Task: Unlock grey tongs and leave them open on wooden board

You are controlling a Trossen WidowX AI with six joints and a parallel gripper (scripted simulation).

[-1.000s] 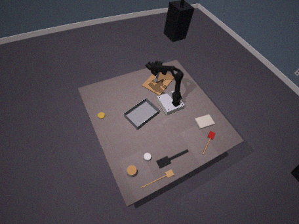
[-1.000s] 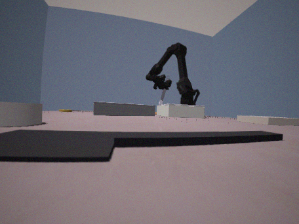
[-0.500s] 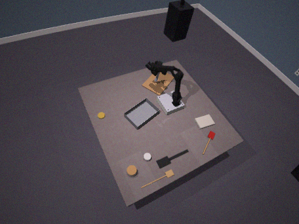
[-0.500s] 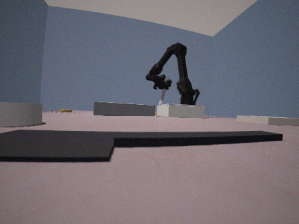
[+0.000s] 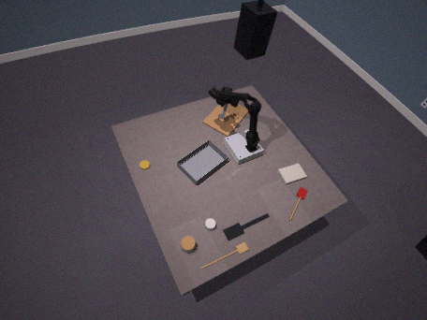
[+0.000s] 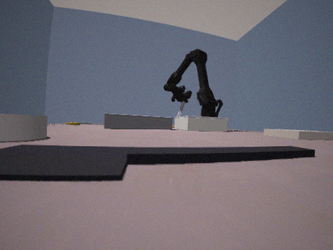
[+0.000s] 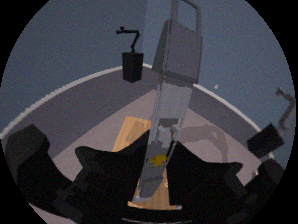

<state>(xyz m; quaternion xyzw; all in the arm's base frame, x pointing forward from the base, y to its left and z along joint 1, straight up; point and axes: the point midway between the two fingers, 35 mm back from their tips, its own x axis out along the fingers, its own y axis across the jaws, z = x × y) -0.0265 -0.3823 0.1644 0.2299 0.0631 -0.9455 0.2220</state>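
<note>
The gripper (image 5: pixel 225 101) (image 6: pixel 183 98) (image 7: pixel 163 149) is shut on the grey tongs (image 5: pixel 224 111) (image 6: pixel 180 109) (image 7: pixel 177 55), which hang steeply below it. In the wrist view, a looped end is near the camera and the narrower far end points down toward the board; a yellow piece shows partway along. I cannot tell whether the arms are locked or spread, or which end is the tips. The wooden board (image 5: pixel 212 123) (image 7: pixel 134 126) lies under the tongs; contact with it is unclear. The roasting tin (image 5: pixel 212 170) (image 6: pixel 135 121) stands nearby without tongs across it.
The pale box (image 5: pixel 239 152) (image 6: pixel 201 124) under the arm's base stands beside the board and tin. A cream block (image 5: pixel 292 173), a red spatula (image 5: pixel 301 193), a black turner (image 5: pixel 234 231) (image 6: pixel 219 154), a wooden spatula (image 5: pixel 242 248), round pots and a yellow disc (image 5: pixel 144 165) lie farther off.
</note>
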